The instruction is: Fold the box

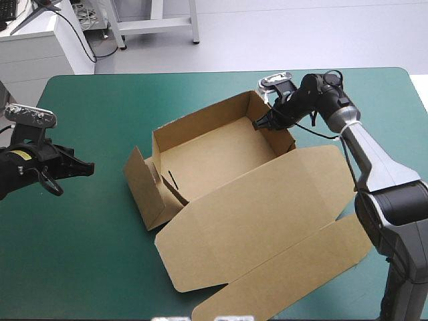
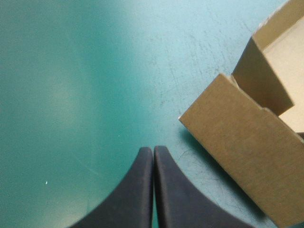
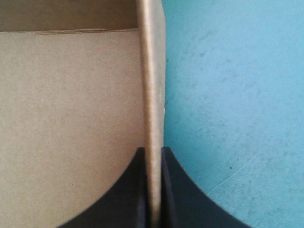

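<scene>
Box of brown matte board [image 1: 221, 157], an open tray with walls raised and lid flat, sits mid-desk on the smooth teal-green cover [image 1: 80, 254]. Right jaws pinch its right wall; left jaws, pressed together, hover clear of it.

The box [image 1: 221, 164] sits mid-table [image 1: 100, 267] as a tray, its lid [image 1: 267, 214] flat on the table on the near side. The right claw [image 1: 262, 122] straddles the tray's right wall [image 3: 153, 85], one finger inside the tray and one outside, pinching it. The left claw [image 1: 85, 168], fingers together, is over bare table. The box's left end lies ahead of it and off to one side, near but apart.
</scene>
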